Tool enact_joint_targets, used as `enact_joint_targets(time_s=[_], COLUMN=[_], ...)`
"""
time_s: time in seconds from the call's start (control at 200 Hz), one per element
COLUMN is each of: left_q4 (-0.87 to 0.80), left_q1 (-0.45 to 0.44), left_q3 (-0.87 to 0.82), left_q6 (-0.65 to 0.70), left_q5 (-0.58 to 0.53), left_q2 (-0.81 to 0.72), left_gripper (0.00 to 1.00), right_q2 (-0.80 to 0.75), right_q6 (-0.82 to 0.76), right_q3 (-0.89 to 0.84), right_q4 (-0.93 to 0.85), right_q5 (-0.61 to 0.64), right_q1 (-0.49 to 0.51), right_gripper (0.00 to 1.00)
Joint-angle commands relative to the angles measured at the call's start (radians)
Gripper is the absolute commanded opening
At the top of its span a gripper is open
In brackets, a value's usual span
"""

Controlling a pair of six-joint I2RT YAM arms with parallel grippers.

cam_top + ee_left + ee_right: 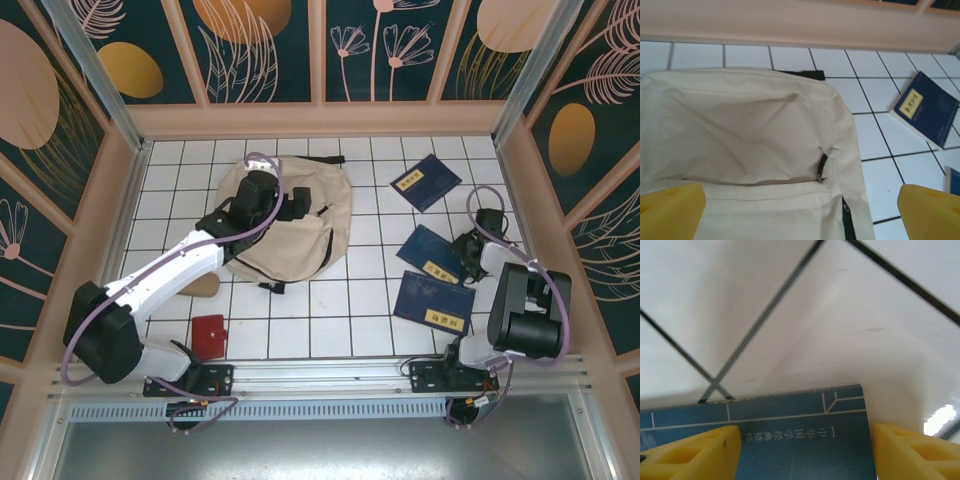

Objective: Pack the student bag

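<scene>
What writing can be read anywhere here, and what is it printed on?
"中华国学经典精粹": white print, seen upside down, on the middle book at the right tool.
Yellow labels on the far book, middle book and near book: too small or blurred to read.
Student bag and red item: no writing visible.

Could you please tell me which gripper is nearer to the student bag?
Left. The left gripper hangs open directly above the student bag; the right gripper is off to its right, straddling a navy book.
</scene>
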Motion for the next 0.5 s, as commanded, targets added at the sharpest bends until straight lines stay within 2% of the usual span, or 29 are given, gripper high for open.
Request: enact_joint_targets(time_s=[0.0, 0.145, 0.385, 0.495], left_q4=[0.002, -0.005, 0.018, 0.007], left_q1=[-0.002, -0.003, -0.011, -0.024], left_q3=[0.066, 0.125, 0.208, 0.267], left_q6=[0.029, 0.011, -0.041, -0.044], left_q5=[0.120, 0.213, 0.348, 0.384], left_q2=[0.061, 0.150, 0.279, 0.363], left_gripper=[0.99, 0.99, 0.99, 0.98], right_q2=[0.071, 0.130, 0.213, 0.158], right_q6=[-0.022, -0.056, -0.124, -0.105], right_q3=[0.057, 0.151, 0.259, 0.261], right_q4=[0.078, 0.077, 0.094, 0.074], right_q5=[-0.213, -0.193, -0.342, -0.245], right_q1=[0.107, 0.210, 0.313, 0.315], right_gripper=[0.68, 0.67, 0.62, 0.60])
